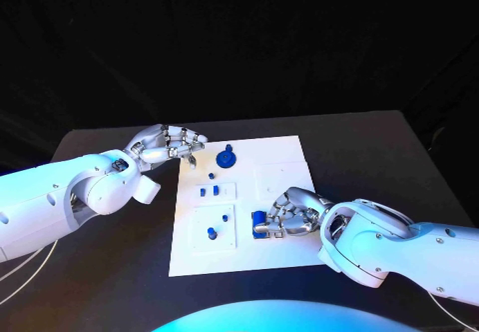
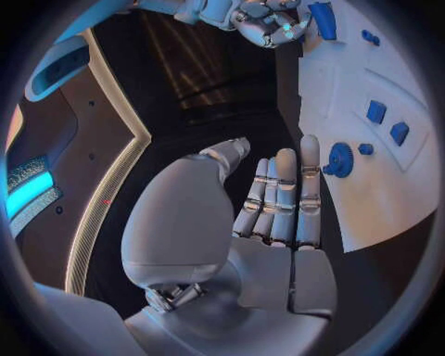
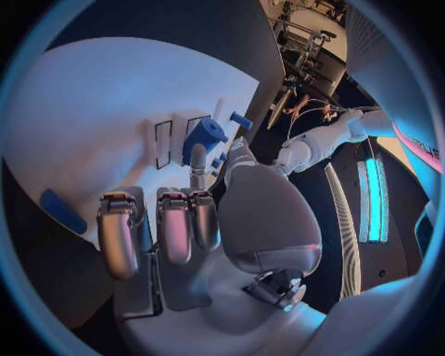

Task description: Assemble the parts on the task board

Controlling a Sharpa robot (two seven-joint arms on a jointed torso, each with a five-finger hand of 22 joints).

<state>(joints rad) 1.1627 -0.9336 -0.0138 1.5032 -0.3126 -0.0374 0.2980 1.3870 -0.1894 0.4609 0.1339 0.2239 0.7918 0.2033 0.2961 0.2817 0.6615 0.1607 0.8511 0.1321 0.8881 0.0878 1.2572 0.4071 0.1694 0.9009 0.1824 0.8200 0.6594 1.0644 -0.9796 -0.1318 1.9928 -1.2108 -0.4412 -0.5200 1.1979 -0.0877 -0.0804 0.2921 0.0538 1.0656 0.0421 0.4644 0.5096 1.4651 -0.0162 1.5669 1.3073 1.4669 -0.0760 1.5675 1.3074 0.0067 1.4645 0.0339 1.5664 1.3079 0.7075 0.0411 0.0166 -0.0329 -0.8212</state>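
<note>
The white task board point(image 1: 284, 155) lies in the middle of the black table. My right hand point(image 1: 291, 213) hovers over the board's near right part, its fingers curled around an oblong blue part point(image 1: 261, 225). The left wrist view shows that blue part point(image 2: 322, 20) sticking out from the right hand's fingers point(image 2: 269, 18). My left hand point(image 1: 169, 146) hovers at the board's far left corner with its fingers point(image 2: 282, 196) stretched out and nothing in them. A round blue part point(image 1: 226, 158) sits just beside those fingertips, and it point(image 2: 340, 159) is close to them in the left wrist view.
Two small blue parts point(image 1: 209, 190) stand in a recessed square at the board's left middle. Two more point(image 1: 217, 226) sit in the square nearer me. Bare black table point(image 1: 399, 152) surrounds the board point(image 3: 102, 96), and its far edge runs behind the hands.
</note>
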